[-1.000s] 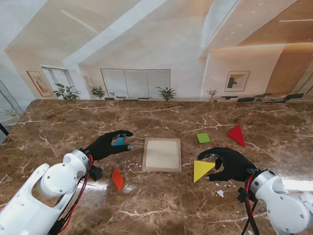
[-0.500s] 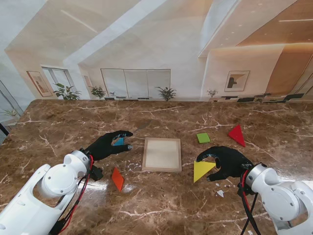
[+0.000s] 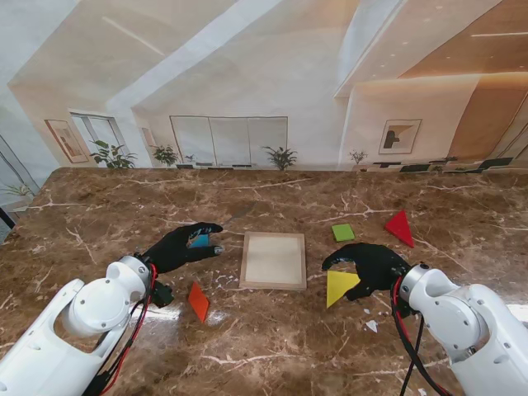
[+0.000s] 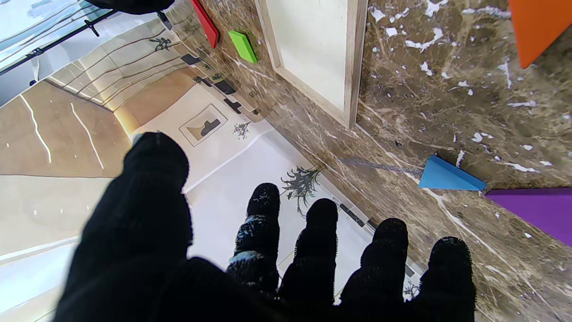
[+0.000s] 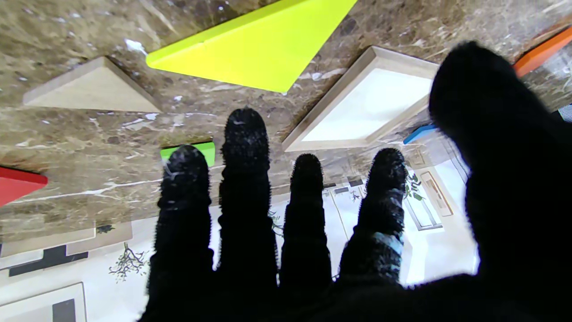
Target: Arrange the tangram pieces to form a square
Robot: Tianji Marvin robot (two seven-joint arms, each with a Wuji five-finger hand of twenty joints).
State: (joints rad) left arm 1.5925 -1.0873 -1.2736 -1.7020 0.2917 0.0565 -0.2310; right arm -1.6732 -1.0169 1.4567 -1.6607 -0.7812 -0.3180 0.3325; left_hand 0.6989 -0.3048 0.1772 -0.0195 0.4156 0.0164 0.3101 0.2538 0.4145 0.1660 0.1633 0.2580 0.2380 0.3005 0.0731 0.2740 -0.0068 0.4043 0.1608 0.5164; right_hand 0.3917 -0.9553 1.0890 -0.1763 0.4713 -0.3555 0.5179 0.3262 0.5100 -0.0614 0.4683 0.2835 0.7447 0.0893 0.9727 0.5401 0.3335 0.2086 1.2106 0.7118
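- Brown marble table, veined white and glossy enough to mirror the ceiling, fills the lower half of the stand's frame, with pale walls, windows and potted plants across the top.
- Dead centre sits the square wooden tray, shallow, pale inside, light-wood rim, nothing in it.
- Left of the tray the left hand, in a black knit glove, hovers over the blue triangle; fingers apart, holding nothing.
- Its wrist view shows that blue triangle lying flat on the stone just beside a purple piece, the fingertips clear of both.
- Orange piece lies lower left of the tray, flat and sharp-cornered, close to the left wrist.
- Right of the tray the right hand spreads over the yellow triangle, covering its upper right edge; fingers apart, nothing gripped.
- The right wrist view picks out a plain wooden triangle near the yellow one, hidden under the hand from the stand.
- Upper right: green square, then red triangle, both flat and well apart from the tray.
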